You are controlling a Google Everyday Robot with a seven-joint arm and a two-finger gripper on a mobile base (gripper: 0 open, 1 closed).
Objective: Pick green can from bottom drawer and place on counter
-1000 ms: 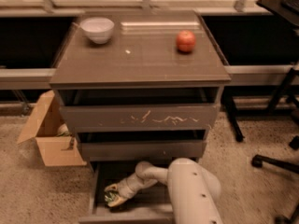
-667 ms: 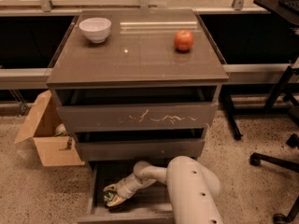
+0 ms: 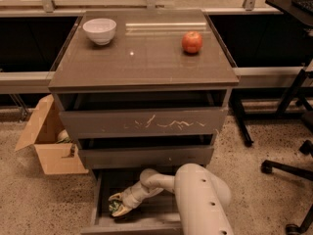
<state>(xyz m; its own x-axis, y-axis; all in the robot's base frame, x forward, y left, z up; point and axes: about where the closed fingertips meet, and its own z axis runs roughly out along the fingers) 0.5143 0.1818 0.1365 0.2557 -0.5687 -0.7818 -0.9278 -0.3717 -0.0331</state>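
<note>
Gripper (image 3: 120, 205) is down inside the bottom drawer (image 3: 96, 200), left side, right at the green can (image 3: 114, 209). The can lies on the drawer floor near the left wall, with the gripper wrapped around it. Can't tell whether the claw is actually clamped on it or just sitting around it.

Bottom drawer is pulled out; the white arm (image 3: 201, 199) reaches in from the right and covers most of the drawer's right half.

Counter (image 3: 146, 62) holds a white bowl (image 3: 100, 30) back left and a red apple (image 3: 192, 42) back right — well apart. The top drawer (image 3: 146, 124), with a scratched front, and the middle drawer (image 3: 146, 156) are both slightly open. Open cardboard box (image 3: 49, 143) on the floor just left of the cabinet.
</note>
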